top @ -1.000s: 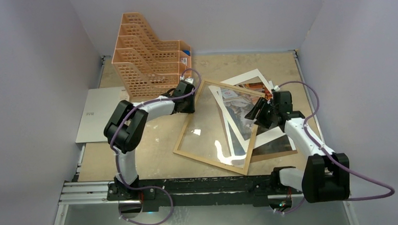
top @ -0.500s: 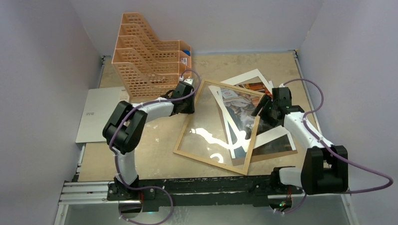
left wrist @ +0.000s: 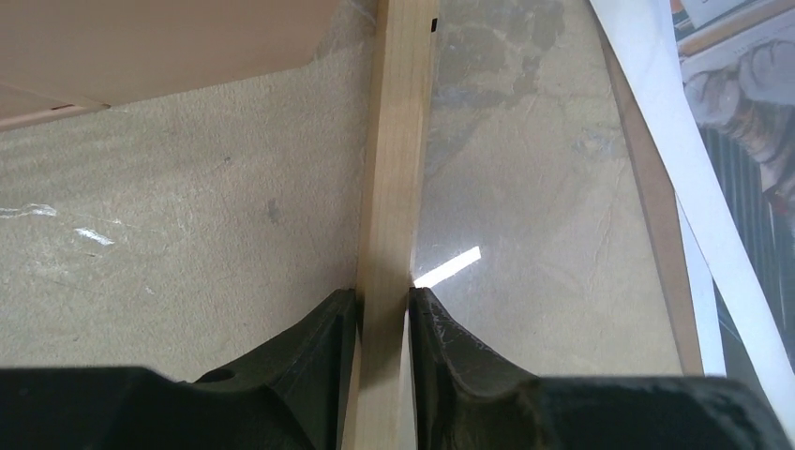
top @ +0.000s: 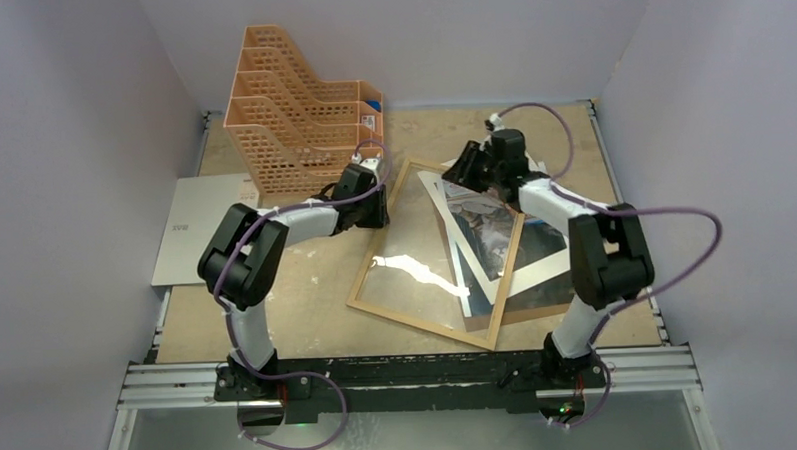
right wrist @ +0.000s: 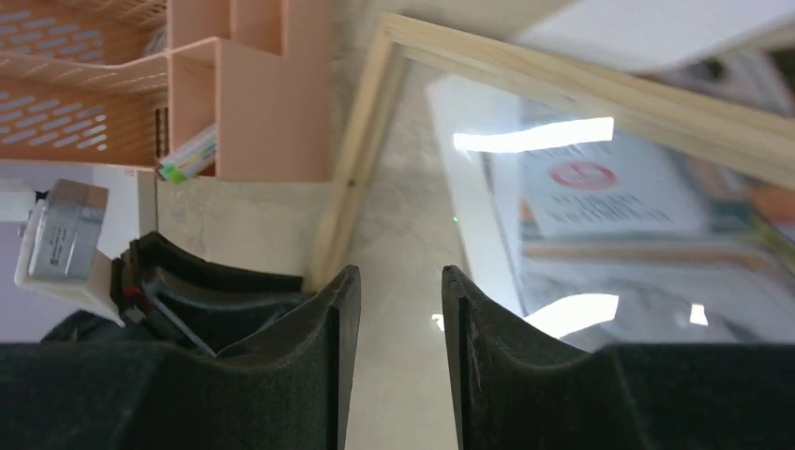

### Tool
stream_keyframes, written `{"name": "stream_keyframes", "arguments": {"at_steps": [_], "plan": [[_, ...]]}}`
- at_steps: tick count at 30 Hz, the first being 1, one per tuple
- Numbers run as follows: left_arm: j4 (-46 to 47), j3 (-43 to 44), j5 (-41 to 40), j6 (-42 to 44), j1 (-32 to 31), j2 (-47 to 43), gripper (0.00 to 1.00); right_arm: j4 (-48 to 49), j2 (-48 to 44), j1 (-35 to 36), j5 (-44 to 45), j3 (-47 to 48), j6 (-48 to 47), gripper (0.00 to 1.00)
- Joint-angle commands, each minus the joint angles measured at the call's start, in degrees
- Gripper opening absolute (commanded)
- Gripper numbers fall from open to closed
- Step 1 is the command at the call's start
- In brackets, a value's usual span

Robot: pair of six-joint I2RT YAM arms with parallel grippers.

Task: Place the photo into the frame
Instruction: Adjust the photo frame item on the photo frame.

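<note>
The frame, light wood with a glass pane, lies tilted on the table. My left gripper is shut on its left rail, which runs between the fingers in the left wrist view. The photo lies face up, partly under the glass and partly past the frame's right side. It shows at the right of the left wrist view. My right gripper hovers over the frame's far edge with its jaws apart and nothing between them. The right wrist view shows the frame's far corner and the photo through the glass.
An orange lattice file organizer stands at the back left, close to the left gripper and the frame's far corner. A brown backing board lies under the photo's near right part. A grey sheet lies at the table's left edge.
My right arm has swung from the frame's right side up to its far edge, near the far corner. The left gripper keeps its hold on the left rail.
</note>
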Motion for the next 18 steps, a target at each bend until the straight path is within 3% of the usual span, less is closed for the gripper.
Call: {"name": "stream_keyframes", "arguments": {"at_steps": [1, 7, 11, 18], "plan": [[-8.30, -4.33, 3.57, 0.78, 0.75, 1.16, 0.31, 10.84, 8.93, 4.25, -1.69, 9.13, 0.20, 0.39], [-6.87, -5.34, 5.28, 1.16, 1.10, 0.02, 0.36, 10.89, 21.74, 6.54, 3.75, 21.41, 0.21, 0.33], [-6.16, -5.58, 5.84, 1.34, 1.27, -0.77, 0.41, 5.99, 26.39, 6.84, 6.57, 27.02, -1.50, 0.33], [-5.02, -5.79, 6.38, 0.80, 1.67, -1.96, 0.53, 0.31, 29.69, 7.42, 6.76, 29.46, -4.75, 0.33]]}}
